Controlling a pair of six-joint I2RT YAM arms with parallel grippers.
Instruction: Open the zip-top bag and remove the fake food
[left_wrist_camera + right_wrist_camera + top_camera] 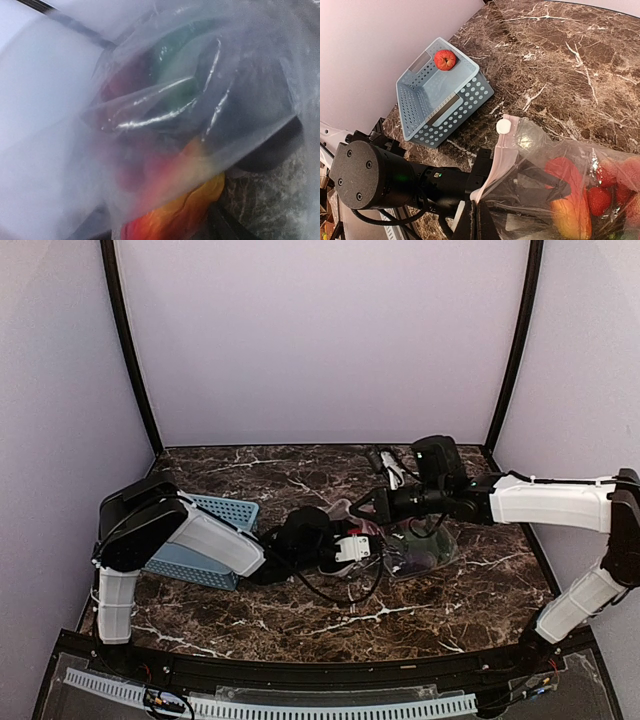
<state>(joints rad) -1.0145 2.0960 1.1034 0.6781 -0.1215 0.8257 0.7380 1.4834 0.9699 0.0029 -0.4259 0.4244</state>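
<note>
The clear zip-top bag [425,545] lies right of centre on the marble table; in the right wrist view [600,160] its pale pink zip strip [507,150] is pulled up. My right gripper [478,220] is shut on that strip's edge, and shows in the top view [358,508]. My left gripper [380,540] reaches into the bag mouth, jaws apart, one finger [542,181] inside the plastic. The fake food sits inside: an orange-red piece [185,212], red berries [600,197], something green [175,65]. The eggplant is discernible as a dark shape.
A light-blue perforated basket [205,540] lies tilted at the left beside the left arm, and a red fruit [445,60] rests in it. Nothing lies at the back of the table. Walls enclose the table on three sides.
</note>
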